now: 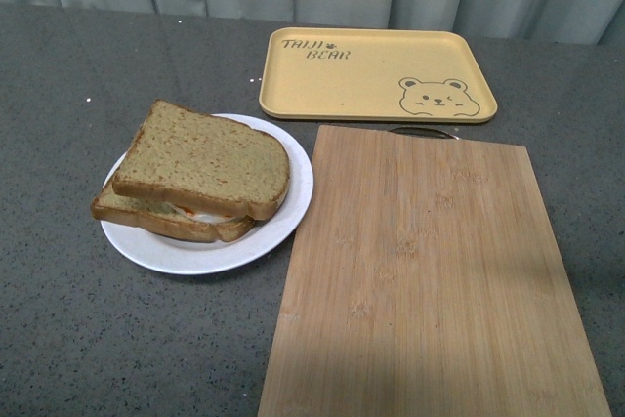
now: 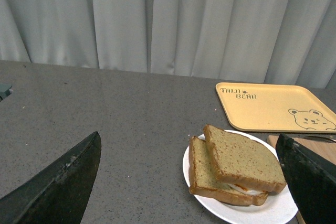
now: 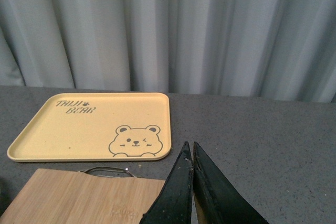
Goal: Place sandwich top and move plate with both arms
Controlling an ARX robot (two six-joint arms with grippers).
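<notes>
The sandwich top point(image 1: 203, 158), a plain golden-brown bread slice, lies tilted over a lower slice with fried egg on the round white plate point(image 1: 283, 222). Neither arm shows in the front view. In the left wrist view my left gripper point(image 2: 189, 153) is open and empty, its black fingers point(image 2: 63, 182) wide apart, held back from and above the plate point(image 2: 273, 211) and the sandwich top point(image 2: 241, 158). In the right wrist view my right gripper point(image 3: 189, 148) is shut on nothing, above the grey table near the board's far corner.
A bamboo cutting board point(image 1: 430, 271) lies right of the plate, almost touching its rim. A yellow bear tray point(image 1: 376, 70) sits behind both; it also shows in the right wrist view point(image 3: 79, 129). Grey curtains hang behind the grey tabletop point(image 1: 59, 144).
</notes>
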